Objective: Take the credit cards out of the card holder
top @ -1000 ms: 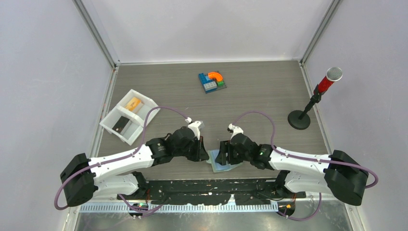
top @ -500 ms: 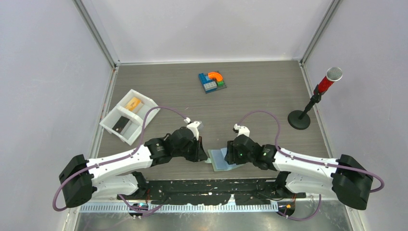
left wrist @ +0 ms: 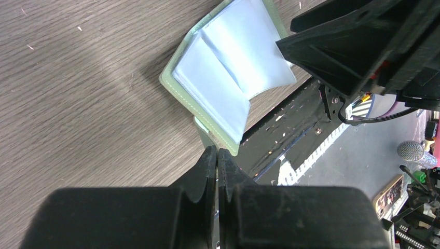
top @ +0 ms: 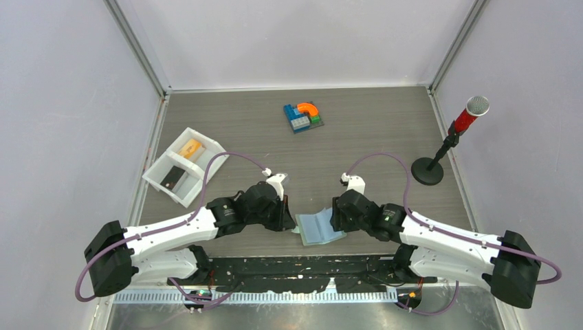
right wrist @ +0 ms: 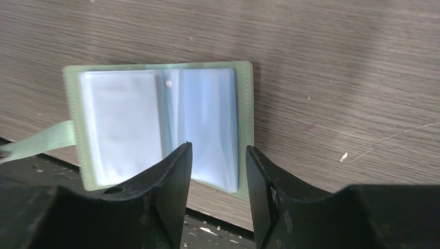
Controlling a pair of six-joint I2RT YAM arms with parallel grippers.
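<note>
The sage green card holder (top: 320,228) lies open at the table's near edge, its pale blue sleeve pages (right wrist: 155,122) facing up with no card showing in them. My left gripper (top: 294,221) is shut on its closure tab (left wrist: 206,136) at the holder's left side. The tab also shows in the right wrist view (right wrist: 44,143). My right gripper (top: 335,218) is open and empty just right of the holder, its fingertips (right wrist: 185,151) near the right-hand pages. An orange credit card (top: 190,147) and a dark one (top: 172,179) lie in the white tray (top: 152,176).
The tray stands at the left. A blue-orange-green block cluster (top: 303,116) sits at the back middle. A red microphone on a black stand (top: 427,170) is at the right. The black base plate (top: 302,265) runs along the near edge, just below the holder.
My right gripper has drawn back to the right off the holder, and more of the open pages now shows. The left gripper has stayed put, shut on the tab.
</note>
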